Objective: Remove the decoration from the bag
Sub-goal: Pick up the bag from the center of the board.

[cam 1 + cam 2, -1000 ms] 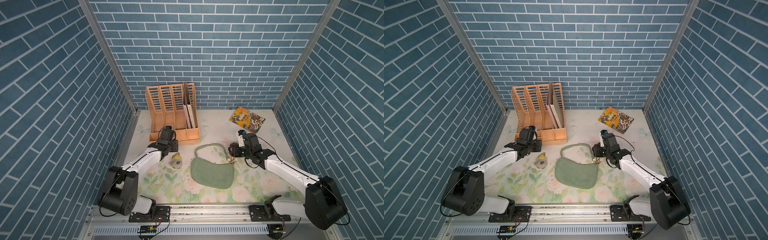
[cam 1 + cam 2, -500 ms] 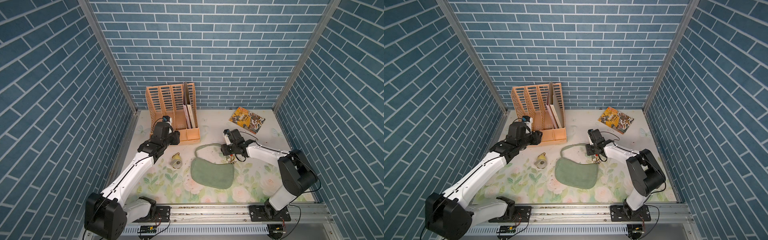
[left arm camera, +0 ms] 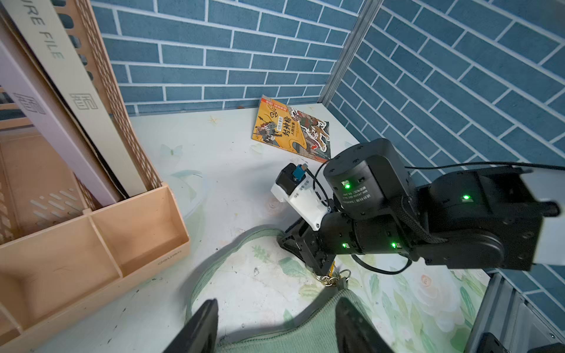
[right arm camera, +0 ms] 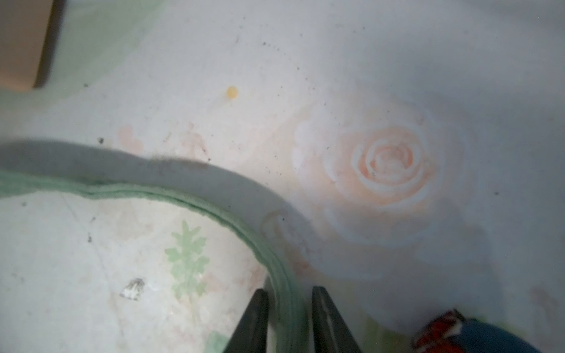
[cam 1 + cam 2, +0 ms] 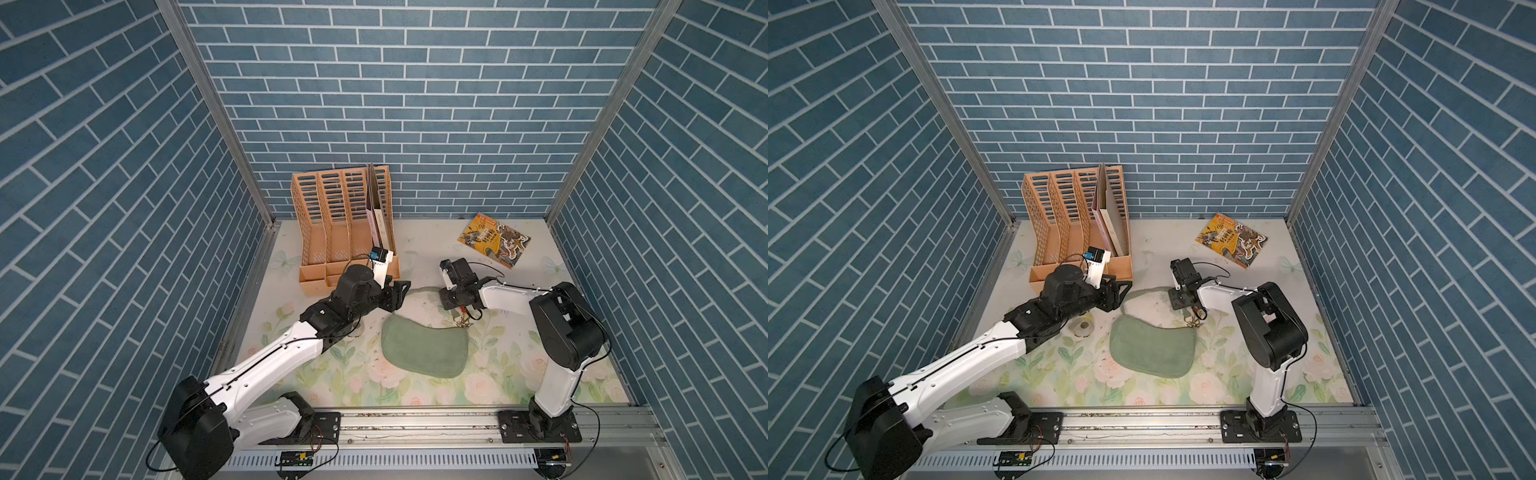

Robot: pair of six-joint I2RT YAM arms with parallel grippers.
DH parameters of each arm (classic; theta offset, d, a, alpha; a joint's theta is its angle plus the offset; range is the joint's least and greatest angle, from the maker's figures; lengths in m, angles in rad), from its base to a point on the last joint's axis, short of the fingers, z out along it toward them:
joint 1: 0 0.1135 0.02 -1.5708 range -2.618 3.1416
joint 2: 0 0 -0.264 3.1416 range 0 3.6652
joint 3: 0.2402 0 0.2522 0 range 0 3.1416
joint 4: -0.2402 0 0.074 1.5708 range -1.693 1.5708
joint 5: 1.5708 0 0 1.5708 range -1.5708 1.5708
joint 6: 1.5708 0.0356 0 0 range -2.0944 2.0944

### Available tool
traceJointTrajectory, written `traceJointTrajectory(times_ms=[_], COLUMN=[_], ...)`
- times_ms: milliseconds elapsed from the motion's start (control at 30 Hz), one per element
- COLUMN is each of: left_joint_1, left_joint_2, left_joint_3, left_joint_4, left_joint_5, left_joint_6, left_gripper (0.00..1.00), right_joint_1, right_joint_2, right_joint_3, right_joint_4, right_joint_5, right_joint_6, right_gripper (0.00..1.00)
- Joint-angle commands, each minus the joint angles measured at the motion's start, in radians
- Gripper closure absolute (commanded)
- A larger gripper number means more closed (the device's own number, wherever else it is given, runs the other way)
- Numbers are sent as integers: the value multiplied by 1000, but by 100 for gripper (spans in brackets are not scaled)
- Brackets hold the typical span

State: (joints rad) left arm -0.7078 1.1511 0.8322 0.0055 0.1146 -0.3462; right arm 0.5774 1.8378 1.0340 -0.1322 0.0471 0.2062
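The sage-green bag (image 5: 424,349) (image 5: 1152,349) lies flat on the floral mat, its thin strap (image 5: 419,289) looping toward the back. Gold rings (image 3: 331,279) join strap and bag at the right end. My right gripper (image 5: 458,308) (image 4: 289,293) points down just above those rings, its fingers closing around the strap (image 4: 183,198). A small red-and-blue piece (image 4: 449,333), seemingly the decoration, shows blurred beside the fingers. My left gripper (image 5: 401,296) (image 3: 276,330) hovers open over the bag's left end, touching nothing.
An orange file rack (image 5: 345,232) with folders stands at the back left, close behind the left wrist. A colourful book (image 5: 494,240) lies at the back right. A tape roll (image 5: 1082,328) sits under the left forearm. Brick walls enclose three sides.
The left arm rose and swung right toward the strap, its jaws widening. The right gripper shifted left onto the strap by the rings and narrowed around it.
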Motion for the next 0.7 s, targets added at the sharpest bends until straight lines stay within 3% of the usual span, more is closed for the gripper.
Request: traceJointTrajectory(times_ms=[0,67,433,667], left_joint_1=[-30,-50,-164,-196], left_joint_2=[4,14,129,253], left_joint_3=[-24,-39,-108,-74], left_joint_4=[73,86,323,405], left_joint_5=[22,41,113,112], left_joint_6=[-20,-26,-87,-107], left_gripper=[36,36,29,27], right_joint_1=[-10,-10,-9,14], right_joint_2=[0,-62,-351,-487], right_joint_3=[7,-7,-33,-48], right_joint_4=[27,56,63,98], right_joint_5=[-35,-82,-260,-264], right_joint_6=[-12,-2,151,306], right_gripper=[92,100,100,100])
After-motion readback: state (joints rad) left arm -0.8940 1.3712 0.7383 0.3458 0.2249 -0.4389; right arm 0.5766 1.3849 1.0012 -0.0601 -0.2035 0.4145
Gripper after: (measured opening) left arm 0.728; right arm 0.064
